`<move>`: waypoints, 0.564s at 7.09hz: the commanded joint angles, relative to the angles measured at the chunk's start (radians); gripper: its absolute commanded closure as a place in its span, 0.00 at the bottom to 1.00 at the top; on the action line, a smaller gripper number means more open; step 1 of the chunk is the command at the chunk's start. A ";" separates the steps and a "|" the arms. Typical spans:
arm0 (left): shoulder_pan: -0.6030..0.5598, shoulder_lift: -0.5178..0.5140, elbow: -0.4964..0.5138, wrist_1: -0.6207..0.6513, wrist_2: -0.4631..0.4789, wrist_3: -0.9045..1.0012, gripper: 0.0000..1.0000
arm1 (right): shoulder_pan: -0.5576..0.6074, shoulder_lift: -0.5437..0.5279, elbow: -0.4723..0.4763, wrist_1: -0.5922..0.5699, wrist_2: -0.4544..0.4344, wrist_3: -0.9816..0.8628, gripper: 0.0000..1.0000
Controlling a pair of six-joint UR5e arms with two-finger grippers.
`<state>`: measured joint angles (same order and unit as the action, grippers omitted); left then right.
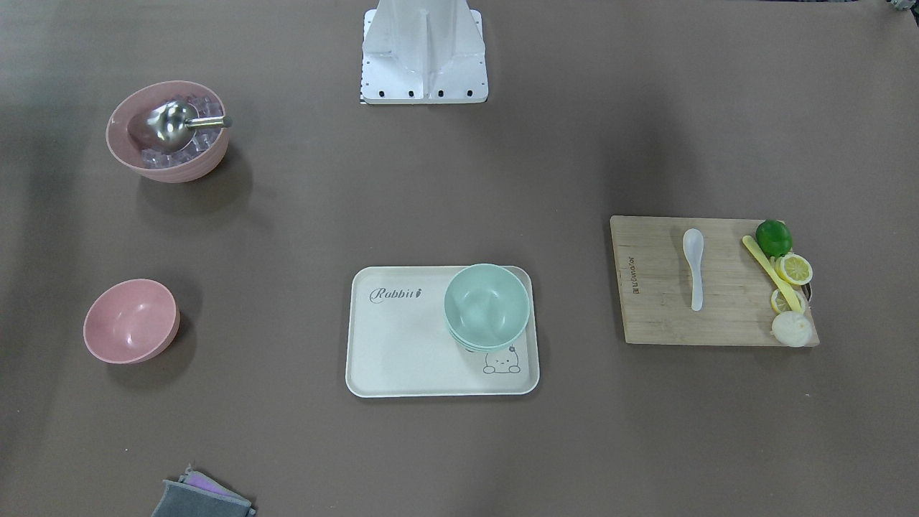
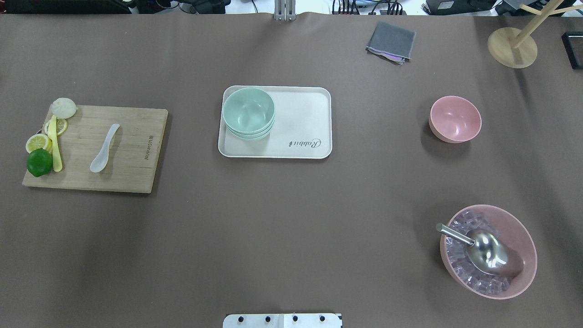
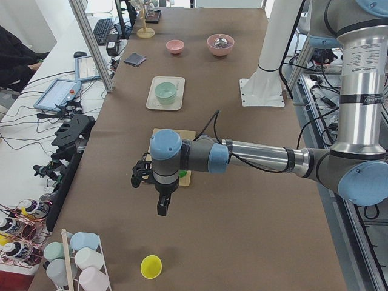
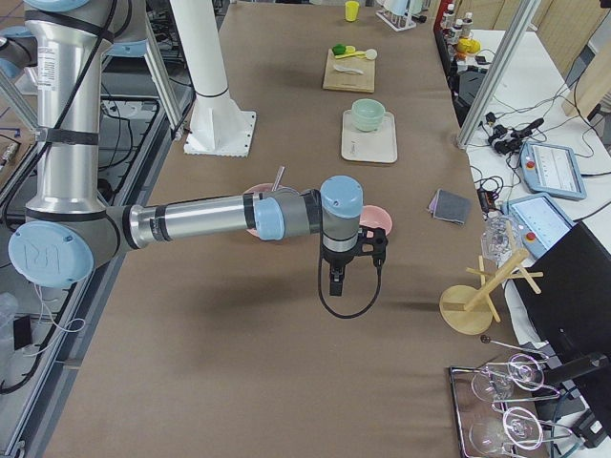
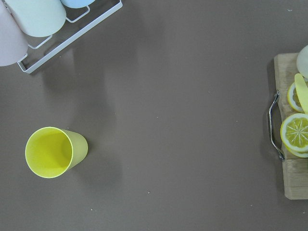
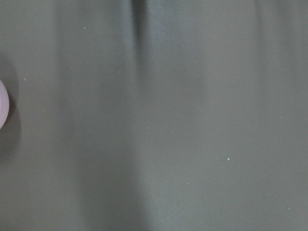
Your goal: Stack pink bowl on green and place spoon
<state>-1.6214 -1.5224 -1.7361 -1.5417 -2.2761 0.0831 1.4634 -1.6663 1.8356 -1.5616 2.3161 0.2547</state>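
Note:
The small pink bowl (image 1: 131, 320) stands empty and upright on the table, also in the overhead view (image 2: 455, 119). A stack of green bowls (image 1: 487, 306) sits on the white tray (image 1: 402, 359). The white spoon (image 1: 694, 266) lies on the wooden cutting board (image 1: 653, 316). My left gripper (image 3: 162, 209) shows only in the exterior left view, hanging over bare table short of the board; I cannot tell its state. My right gripper (image 4: 336, 283) shows only in the exterior right view, beside the pink bowl (image 4: 375, 218); I cannot tell its state.
A large pink bowl (image 1: 166, 131) holds ice cubes and a metal scoop. A lime, lemon slices and a yellow knife (image 1: 772, 273) lie on the board's edge. A grey cloth (image 2: 391, 42) and a wooden stand (image 2: 512, 47) sit at the far side. A yellow cup (image 5: 54, 151) stands near a cup rack (image 5: 72, 29).

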 commanded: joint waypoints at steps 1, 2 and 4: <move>0.000 -0.002 -0.005 0.012 0.000 0.000 0.02 | 0.000 -0.003 0.002 0.000 0.000 0.000 0.00; 0.003 -0.010 -0.002 0.020 0.000 0.000 0.02 | 0.000 0.003 0.002 -0.005 -0.007 0.000 0.00; 0.003 -0.019 0.004 0.023 0.000 -0.002 0.02 | 0.000 0.004 0.004 -0.011 -0.011 0.000 0.00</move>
<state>-1.6189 -1.5377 -1.7347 -1.5210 -2.2758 0.0818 1.4634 -1.6629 1.8381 -1.5683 2.3075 0.2546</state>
